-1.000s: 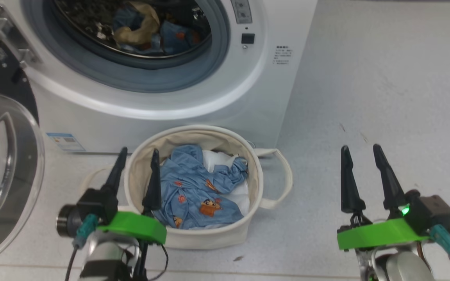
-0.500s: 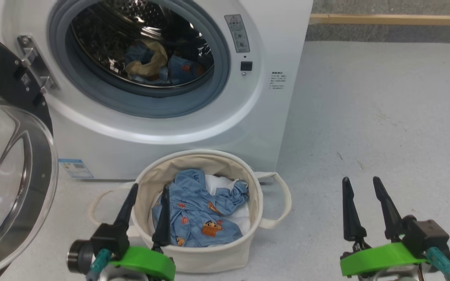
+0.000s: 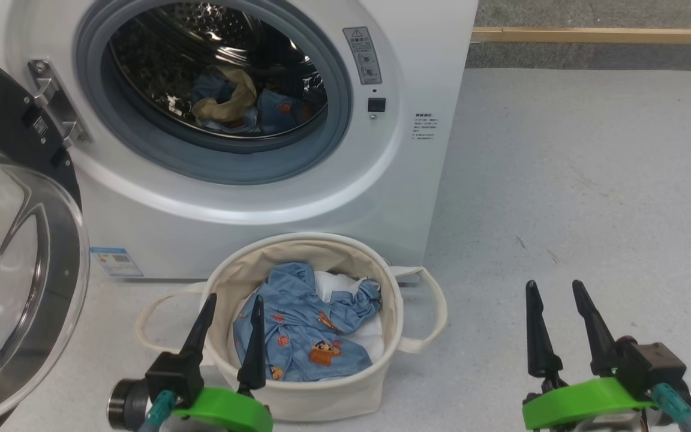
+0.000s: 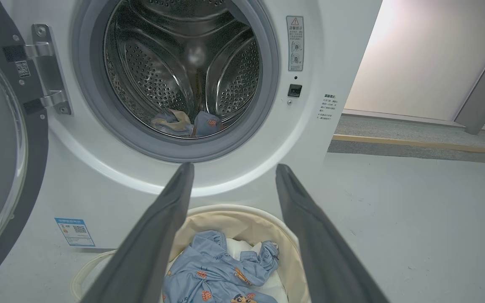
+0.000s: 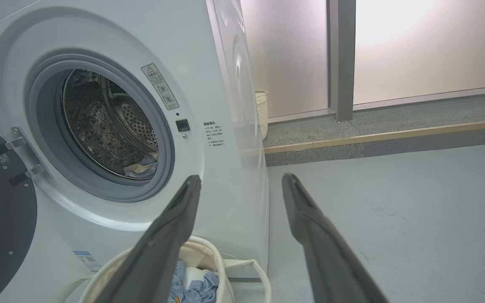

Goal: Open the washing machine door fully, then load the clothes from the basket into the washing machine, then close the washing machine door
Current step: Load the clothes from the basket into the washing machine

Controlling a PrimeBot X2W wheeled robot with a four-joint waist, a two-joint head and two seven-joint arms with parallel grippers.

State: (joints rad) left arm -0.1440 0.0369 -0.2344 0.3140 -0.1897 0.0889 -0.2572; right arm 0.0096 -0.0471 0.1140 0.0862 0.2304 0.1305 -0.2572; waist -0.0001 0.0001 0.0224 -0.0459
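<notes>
The washing machine stands at the upper left with its drum mouth uncovered. The washing machine door hangs swung out at the left. Some blue and cream clothes lie in the drum. The basket sits on the floor in front of the washer. It holds light-blue clothes with orange patches over white clothes. My left gripper is open over the basket's near left rim, holding nothing. In the left wrist view, the left gripper points at the drum. My right gripper is open and empty over bare floor to the right.
Grey floor stretches right of the washer. A raised step with a wooden edge runs along the back. A small white wicker bin stands behind the washer by a frosted wall. A blue label marks the washer's lower front.
The head camera has moved, so the whole picture has slid downward and more of the drum shows. Both grippers sit lower in the picture and stay open. The clothes have not moved.
</notes>
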